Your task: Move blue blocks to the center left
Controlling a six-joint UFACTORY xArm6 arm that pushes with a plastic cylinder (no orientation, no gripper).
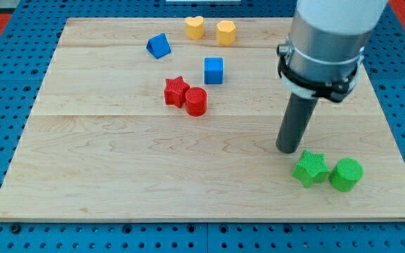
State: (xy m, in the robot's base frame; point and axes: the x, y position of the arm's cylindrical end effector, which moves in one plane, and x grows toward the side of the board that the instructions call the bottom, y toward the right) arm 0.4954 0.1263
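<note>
A blue cube [214, 70] sits at the upper middle of the wooden board [118, 161]. A blue wedge-shaped block [158, 46] lies further up and to the left. My tip [287, 150] rests on the board at the right, far to the lower right of both blue blocks. It is just up and left of the green star [310, 169].
A red star [176, 91] and a red cylinder [196, 102] touch each other below the blue cube. A yellow heart [195, 27] and a yellow hexagon [226, 32] sit at the top. A green cylinder [346, 174] lies right of the green star.
</note>
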